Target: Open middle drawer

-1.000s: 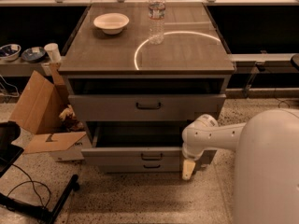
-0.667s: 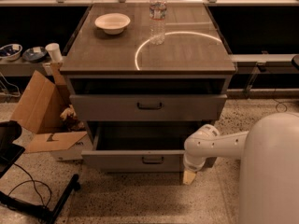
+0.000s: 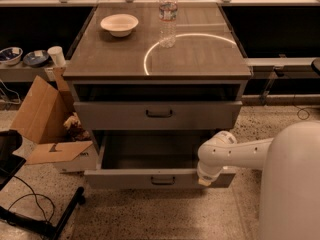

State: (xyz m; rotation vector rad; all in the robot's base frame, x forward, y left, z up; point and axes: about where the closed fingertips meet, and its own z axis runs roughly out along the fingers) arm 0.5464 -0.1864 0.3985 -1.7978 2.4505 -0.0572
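The middle drawer (image 3: 125, 178) is the wide grey one pulled well out of the cabinet. Its plain grey inside shows, and a small dark loop handle (image 3: 162, 180) sits at the centre of its front. My gripper (image 3: 204, 181) is at the right part of that front, right of the handle and level with it. My white arm (image 3: 240, 151) reaches in from the right. The fingers are hidden behind the wrist. Above, a taller grey drawer front (image 3: 115, 115) with a wider handle (image 3: 159, 113) sits nearly closed.
On the cabinet top (image 3: 200, 59) stand a white bowl (image 3: 119, 24) and a water bottle (image 3: 167, 16). An open cardboard box (image 3: 42, 116) lies on the floor at the left. A black stand leg (image 3: 60, 219) and a cable lie at the lower left. Bowls and a cup (image 3: 56, 55) sit on a left shelf.
The middle drawer has slid further out toward the camera. My gripper stayed at the right part of its front while the arm shifted.
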